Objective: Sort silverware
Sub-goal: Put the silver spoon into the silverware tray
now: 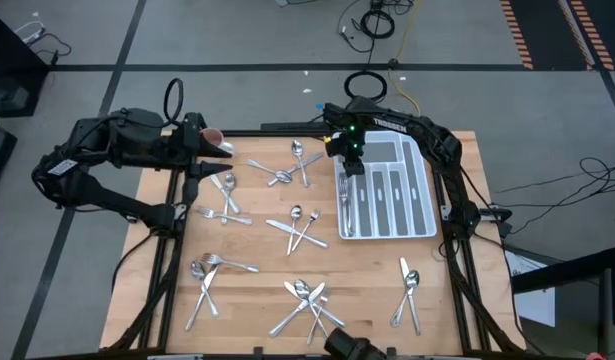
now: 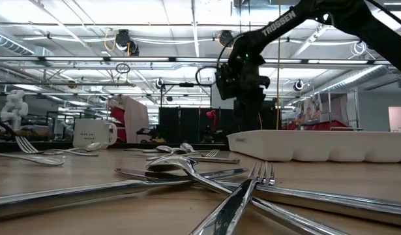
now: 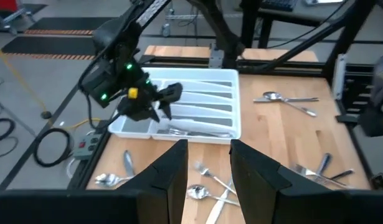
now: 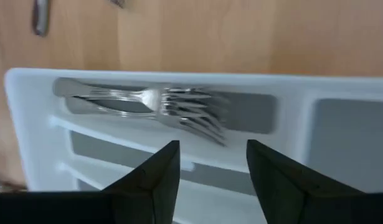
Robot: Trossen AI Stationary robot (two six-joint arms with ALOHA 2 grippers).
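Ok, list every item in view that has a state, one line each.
right gripper: open, above the tray's outer slot.
left gripper: open, empty, at the table's left edge.
white divided tray: forks in the outer slot only.
forks: stacked flat in that slot.
loose silverware: scattered on the table, unsorted.

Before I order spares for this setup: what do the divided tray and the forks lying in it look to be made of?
The tray: white, smooth, matte, with moulded dividers, probably plastic. The forks in its outer compartment: bright, mirror-like, silver-coloured, so likely polished metal, perhaps stainless steel.
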